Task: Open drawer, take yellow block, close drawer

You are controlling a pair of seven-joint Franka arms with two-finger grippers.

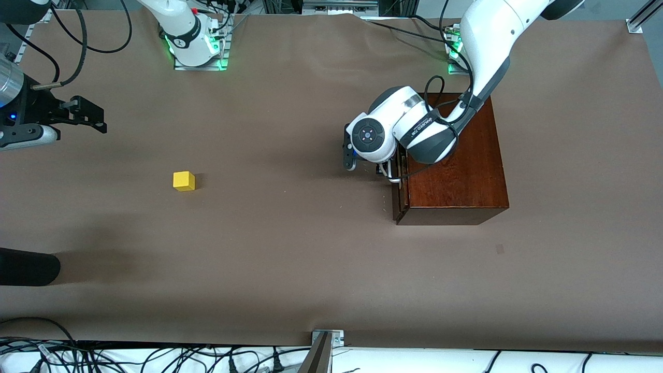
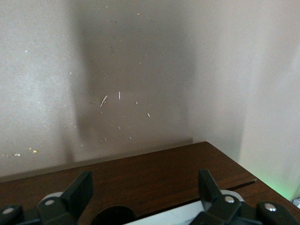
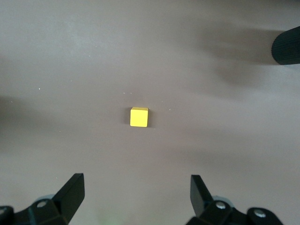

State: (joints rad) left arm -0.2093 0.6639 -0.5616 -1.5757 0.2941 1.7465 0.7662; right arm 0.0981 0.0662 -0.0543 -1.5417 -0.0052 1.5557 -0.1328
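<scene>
Right gripper (image 1: 101, 119): I see it wide open and holding nothing, up in the air at the right arm's end of the table; its arm is cut off by the picture edge.
Yellow block (image 1: 184, 181): it lies alone on the bare table (image 1: 290, 259), under and ahead of the right gripper's fingers (image 3: 72, 192), well apart from the box, with free room on every side.
Dark object (image 1: 28, 267): cut off at the edge, I cannot tell what it is.
Left gripper (image 1: 365, 166): mostly hidden under its own wrist; in the left wrist view its fingers (image 2: 79, 190) stand apart, holding nothing, over the box edge.
Drawer (image 1: 399, 194): pushed in; its handle is hard to make out.
Wooden box (image 1: 456, 176): partly covered by the left arm.
</scene>
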